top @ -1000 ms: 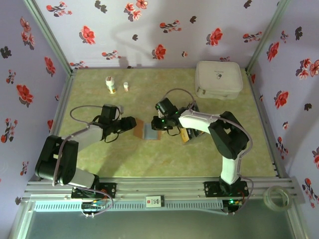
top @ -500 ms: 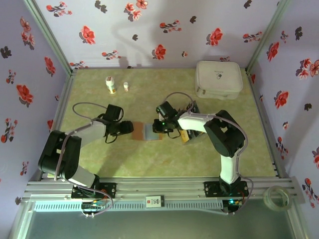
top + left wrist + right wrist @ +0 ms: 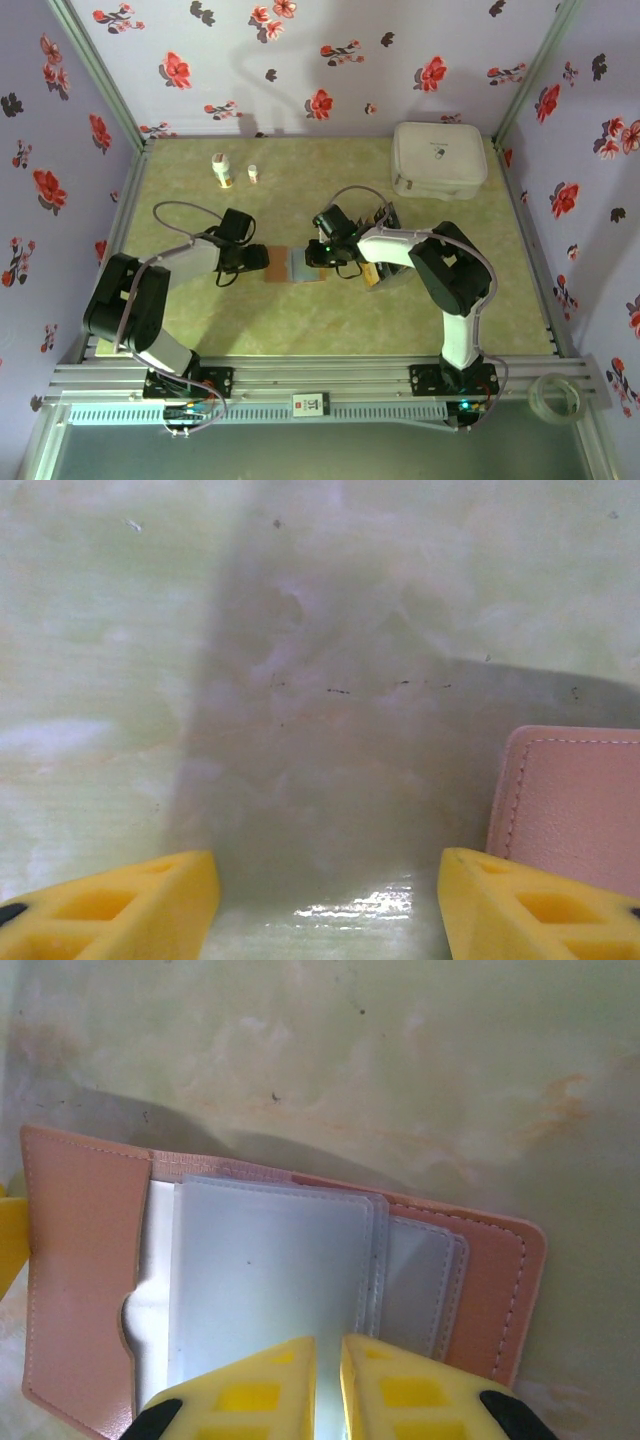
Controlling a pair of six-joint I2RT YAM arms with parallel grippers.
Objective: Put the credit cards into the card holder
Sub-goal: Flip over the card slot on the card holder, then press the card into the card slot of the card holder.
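Right wrist view: card holder (image 3: 85, 1260) open, clear sleeves (image 3: 270, 1280) under the right gripper (image 3: 328, 1380) (pinched almost shut); left gripper (image 3: 330, 900) gapes, empty.

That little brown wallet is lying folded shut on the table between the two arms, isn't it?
Not shut. The card holder lies open on the table between the two arms. The right wrist view shows its pale inside and clear sleeves spread out under the right gripper.
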